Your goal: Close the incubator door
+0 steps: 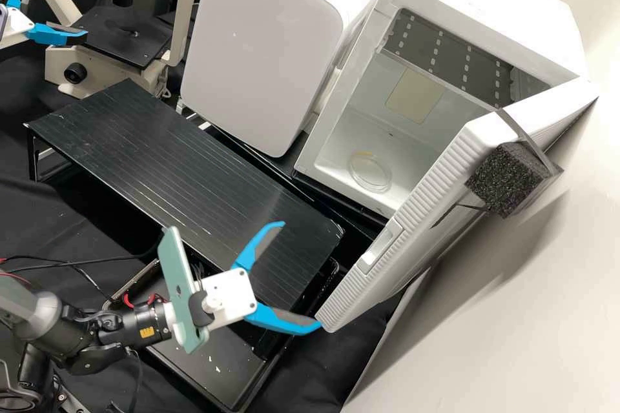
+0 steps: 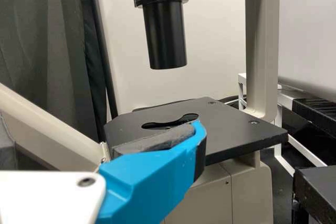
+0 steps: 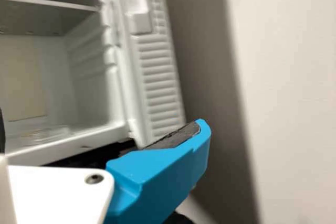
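At lower centre the right gripper – spread wide, empty – maybe touches the open incubator door (at right), its whole closing being left.

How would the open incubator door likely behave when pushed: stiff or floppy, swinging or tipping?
Probably stiff: the door looks like a thick, ribbed slab. It likely swings rather than tips, since it meets the incubator along one side. The right claw, near the door's rounded corner, might slip off.
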